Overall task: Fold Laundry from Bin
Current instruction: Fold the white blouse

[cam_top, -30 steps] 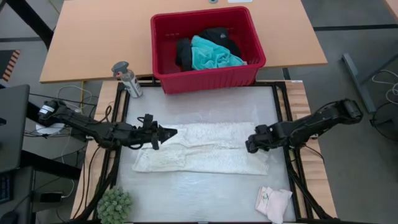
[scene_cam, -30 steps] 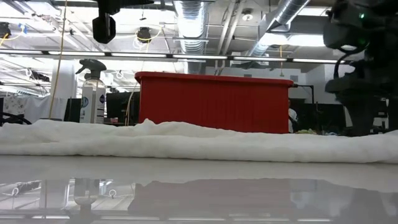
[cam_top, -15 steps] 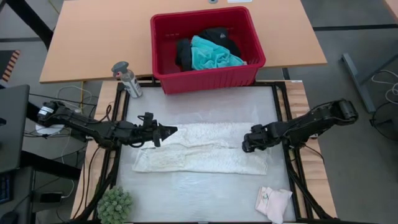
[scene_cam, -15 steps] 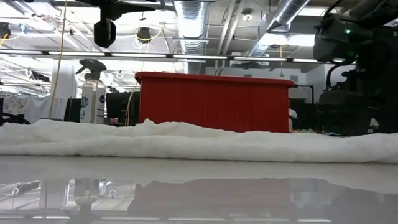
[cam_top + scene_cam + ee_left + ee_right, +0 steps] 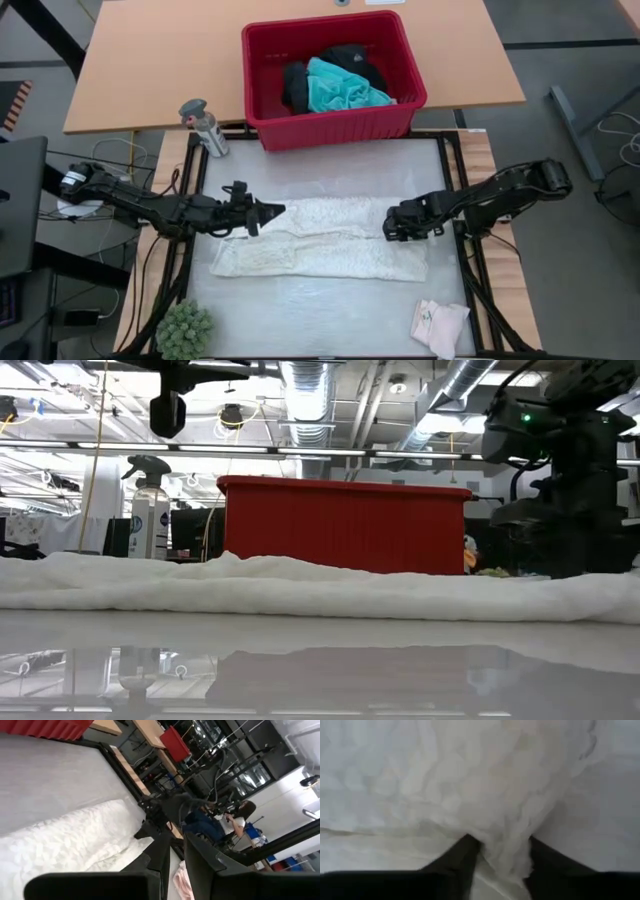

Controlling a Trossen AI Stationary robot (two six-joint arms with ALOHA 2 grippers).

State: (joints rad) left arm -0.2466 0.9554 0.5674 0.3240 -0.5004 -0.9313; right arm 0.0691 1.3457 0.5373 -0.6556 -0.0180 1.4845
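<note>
Now the white top point(image 5: 320, 240) lies flat and long across the middle of the surface point(image 5: 320, 310). The right gripper point(image 5: 392, 227) is down at the top's right end, jaws around a bunch of the lace, one finger point(image 5: 462, 852) on each side of it. The left gripper point(image 5: 270, 211) points at the top's left end with jaws together, holding nothing. The bin point(image 5: 330, 127) stands beyond the top, holding a turquoise shirt point(image 5: 340, 88) and black clothing point(image 5: 295, 85). A small pink piece point(image 5: 440, 325) lies near the surface's front right corner.
</note>
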